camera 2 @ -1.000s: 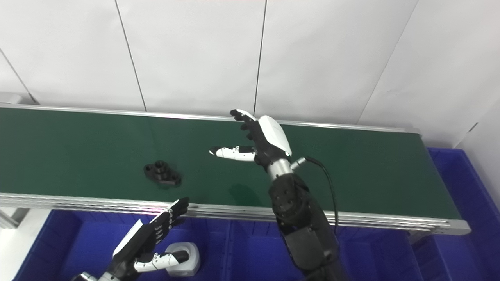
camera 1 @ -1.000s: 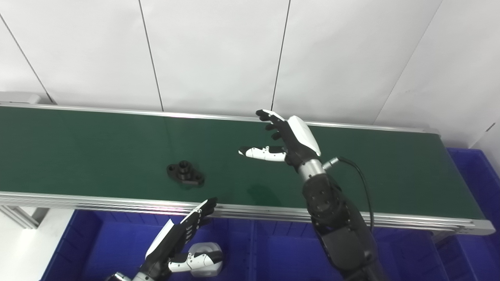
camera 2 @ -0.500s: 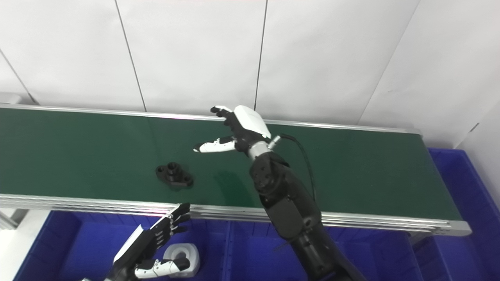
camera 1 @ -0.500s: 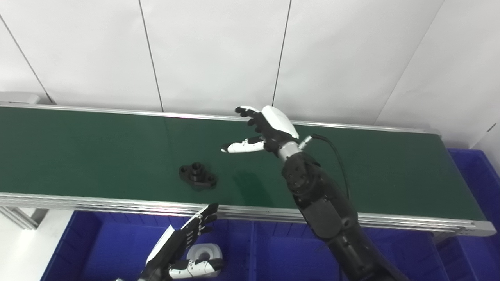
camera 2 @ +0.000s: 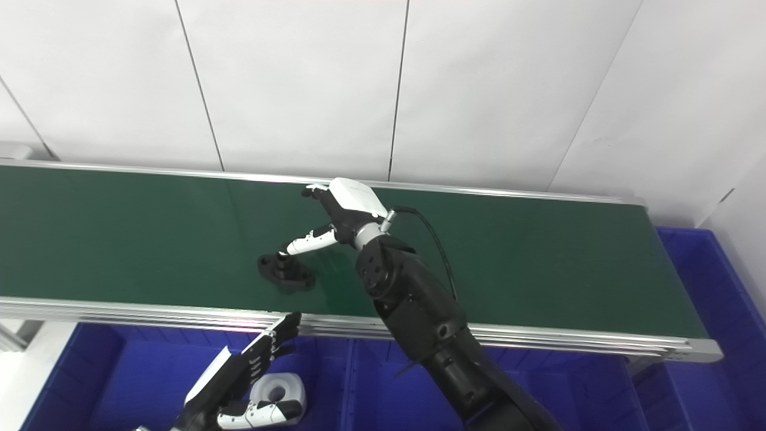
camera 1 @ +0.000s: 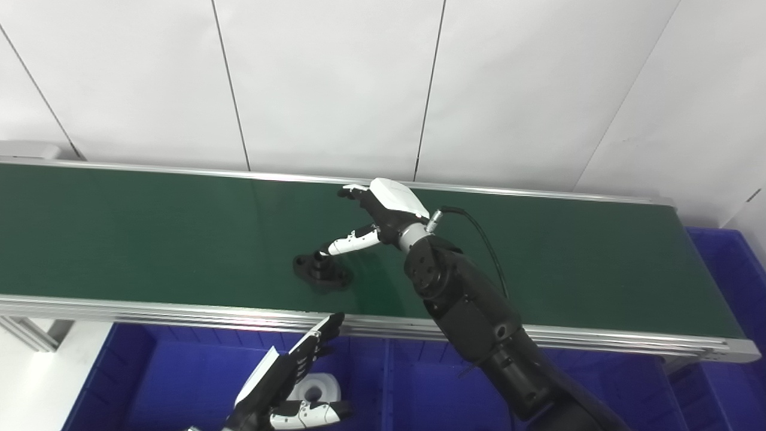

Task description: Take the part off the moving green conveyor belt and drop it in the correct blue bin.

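Note:
A black flanged part (camera 1: 321,272) with a raised round boss lies on the green conveyor belt (camera 1: 149,227), near its front edge. My right hand (camera 1: 374,218) is open above the belt, just right of and behind the part, with the thumb tip over the part's boss; I cannot tell whether it touches. It also shows in the right eye view (camera 2: 335,218), as does the part (camera 2: 286,273). My left hand (camera 1: 287,383) is open and empty, low over a blue bin (camera 1: 167,383) in front of the belt.
A white ring-shaped part (camera 2: 278,392) lies in the blue bin under my left hand. More blue bins (camera 1: 598,389) run along the belt's front, and one (camera 1: 730,263) stands at its right end. A silver rail (camera 1: 179,311) edges the belt. White wall panels stand behind.
The black part has travelled to the right on the belt. My right hand has moved left and down to meet it. My left hand has sunk a little and drifted right.

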Robot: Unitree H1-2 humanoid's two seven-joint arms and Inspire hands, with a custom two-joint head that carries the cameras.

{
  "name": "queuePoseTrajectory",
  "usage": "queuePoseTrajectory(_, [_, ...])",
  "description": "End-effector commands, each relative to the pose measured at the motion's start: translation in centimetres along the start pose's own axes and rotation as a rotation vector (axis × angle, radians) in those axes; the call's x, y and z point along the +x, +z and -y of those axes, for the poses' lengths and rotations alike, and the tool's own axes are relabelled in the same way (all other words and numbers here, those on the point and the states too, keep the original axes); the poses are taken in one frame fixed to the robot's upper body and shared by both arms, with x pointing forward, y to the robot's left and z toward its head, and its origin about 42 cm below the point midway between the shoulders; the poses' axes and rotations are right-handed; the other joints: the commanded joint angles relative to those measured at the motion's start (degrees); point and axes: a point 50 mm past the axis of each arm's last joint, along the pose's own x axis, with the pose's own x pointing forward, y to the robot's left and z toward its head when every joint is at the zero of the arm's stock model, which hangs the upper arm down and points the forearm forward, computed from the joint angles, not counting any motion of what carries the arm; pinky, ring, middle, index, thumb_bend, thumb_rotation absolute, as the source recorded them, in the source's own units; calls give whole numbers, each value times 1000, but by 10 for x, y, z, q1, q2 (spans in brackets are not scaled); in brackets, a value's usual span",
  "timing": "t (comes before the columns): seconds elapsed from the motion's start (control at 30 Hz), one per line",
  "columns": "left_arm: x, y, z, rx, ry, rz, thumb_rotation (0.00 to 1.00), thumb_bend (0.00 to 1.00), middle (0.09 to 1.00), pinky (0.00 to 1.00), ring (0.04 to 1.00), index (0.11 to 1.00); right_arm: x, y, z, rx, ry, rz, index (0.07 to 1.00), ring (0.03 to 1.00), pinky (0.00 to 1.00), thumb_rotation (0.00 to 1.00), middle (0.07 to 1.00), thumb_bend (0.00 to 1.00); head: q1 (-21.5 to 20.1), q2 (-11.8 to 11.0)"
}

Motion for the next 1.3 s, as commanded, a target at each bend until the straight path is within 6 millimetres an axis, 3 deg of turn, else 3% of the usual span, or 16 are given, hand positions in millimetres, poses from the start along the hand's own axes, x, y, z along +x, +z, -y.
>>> queuePoseTrajectory(0.0, [6,11,-3,8,15,78,409,815,968,925,958,949,6,23,17,-43,-50,70,866,842,755,462,871,856,0,0])
queuePoseTrajectory(0.3, [7,15,0,11,17,89,425,810,971,920,958,949,2,16,-13,-116,21,65,849,818,740,490,852,850,5,5])
queuePoseTrajectory(0.53, [8,16,2,21,26,92,443,813,972,919,965,949,-1,1,-27,-163,69,30,806,758,657,417,794,844,3,8])
queuePoseTrajectory(0.7, [8,17,2,18,29,103,437,810,964,916,957,942,-5,-12,-31,-156,84,3,798,792,699,346,821,842,3,10])
queuePoseTrajectory(0.83, [8,16,2,2,30,108,417,807,958,904,947,940,-10,-23,-31,-167,89,-27,784,729,628,303,775,824,3,11])
queuePoseTrajectory(1.03, [7,17,1,11,31,103,432,811,956,897,943,938,-17,-39,-32,-180,97,-65,783,712,614,280,764,794,2,13])
queuePoseTrajectory(1.1, [8,18,1,12,33,105,421,812,954,897,944,936,-20,-45,-32,-181,103,-69,734,670,578,248,720,753,2,14])
queuePoseTrajectory(1.27, [8,18,0,10,33,108,415,809,955,889,940,936,-27,-56,-36,-162,116,-97,684,656,567,170,715,702,2,16])
